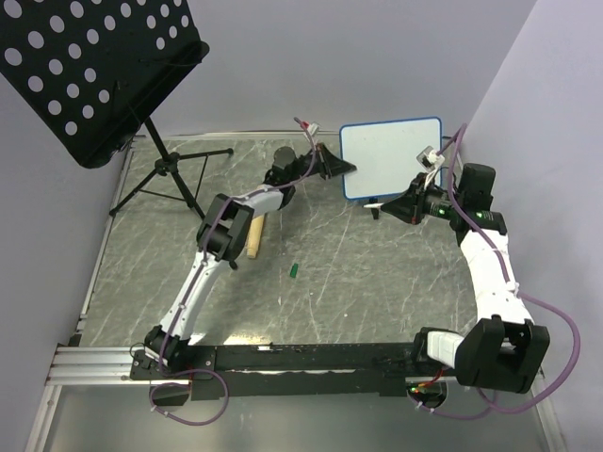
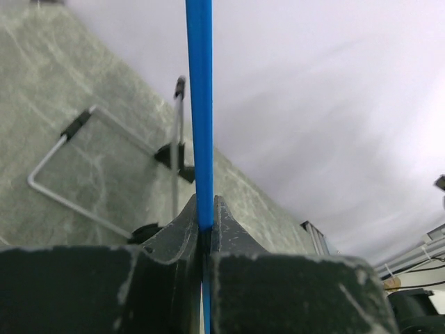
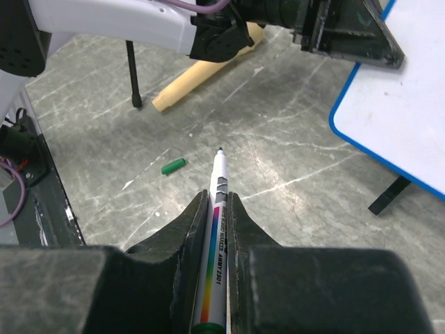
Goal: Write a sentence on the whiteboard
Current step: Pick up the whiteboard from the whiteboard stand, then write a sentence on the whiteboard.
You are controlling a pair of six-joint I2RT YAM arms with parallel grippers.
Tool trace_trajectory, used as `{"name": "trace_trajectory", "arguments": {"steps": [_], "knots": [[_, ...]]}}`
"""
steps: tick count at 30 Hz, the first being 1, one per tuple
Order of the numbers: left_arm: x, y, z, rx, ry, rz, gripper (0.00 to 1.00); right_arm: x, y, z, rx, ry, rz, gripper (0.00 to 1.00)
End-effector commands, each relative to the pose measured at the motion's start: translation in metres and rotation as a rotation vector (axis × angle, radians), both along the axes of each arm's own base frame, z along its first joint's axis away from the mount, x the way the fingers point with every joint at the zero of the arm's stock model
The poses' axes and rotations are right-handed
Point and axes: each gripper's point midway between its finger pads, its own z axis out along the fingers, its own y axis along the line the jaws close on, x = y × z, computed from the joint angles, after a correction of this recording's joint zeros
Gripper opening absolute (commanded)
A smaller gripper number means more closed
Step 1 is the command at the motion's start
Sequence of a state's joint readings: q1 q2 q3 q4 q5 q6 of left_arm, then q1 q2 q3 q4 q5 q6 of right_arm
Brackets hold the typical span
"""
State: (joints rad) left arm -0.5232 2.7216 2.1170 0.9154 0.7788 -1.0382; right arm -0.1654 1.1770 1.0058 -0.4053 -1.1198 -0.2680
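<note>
The whiteboard (image 1: 391,155) sat near the far right corner of the table (image 1: 358,282), its left rim pinched in the closed left gripper (image 1: 347,169). The right gripper (image 1: 394,203), clamped on a marker (image 3: 217,229), hung just off its near edge. From the left wrist, only the blue rim showed, edge-on.

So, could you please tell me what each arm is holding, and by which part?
Left jaws: shut on the whiteboard by its blue rim, left edge. Right jaws: shut on the marker by its barrel, uncapped tip forward.
</note>
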Motion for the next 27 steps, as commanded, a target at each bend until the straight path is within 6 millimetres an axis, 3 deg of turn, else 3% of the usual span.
{"name": "trace_trajectory", "arguments": {"steps": [1, 7, 10, 16, 19, 21, 22, 23, 27], "knots": [[-0.020, 0.036, 0.162, -0.234, -0.340, 0.045, 0.01, -0.007, 0.003, 0.026, 0.013, -0.087, 0.028, 0.00], [-0.028, 0.050, 0.178, -0.200, -0.381, 0.077, 0.01, -0.010, 0.004, 0.031, 0.017, -0.096, 0.039, 0.00], [-0.037, 0.071, 0.178, -0.165, -0.392, 0.141, 0.01, -0.013, 0.006, 0.034, 0.019, -0.110, 0.047, 0.00], [-0.078, 0.110, 0.185, -0.136, -0.425, 0.164, 0.01, -0.016, 0.007, 0.036, 0.025, -0.109, 0.058, 0.00], [-0.098, 0.126, 0.176, -0.087, -0.431, 0.161, 0.01, -0.017, 0.007, 0.037, 0.024, -0.114, 0.063, 0.00], [-0.109, 0.148, 0.169, -0.062, -0.424, 0.196, 0.01, -0.019, 0.007, 0.038, 0.024, -0.119, 0.065, 0.00], [-0.119, 0.159, 0.179, -0.064, -0.447, 0.212, 0.01, -0.019, 0.008, 0.038, 0.025, -0.118, 0.068, 0.00], [-0.123, 0.166, 0.161, -0.031, -0.404, 0.223, 0.01, -0.020, 0.008, 0.038, 0.025, -0.122, 0.071, 0.00], [-0.139, 0.196, 0.143, 0.037, -0.403, 0.270, 0.01, -0.020, 0.009, 0.036, 0.034, -0.110, 0.081, 0.00]]}}
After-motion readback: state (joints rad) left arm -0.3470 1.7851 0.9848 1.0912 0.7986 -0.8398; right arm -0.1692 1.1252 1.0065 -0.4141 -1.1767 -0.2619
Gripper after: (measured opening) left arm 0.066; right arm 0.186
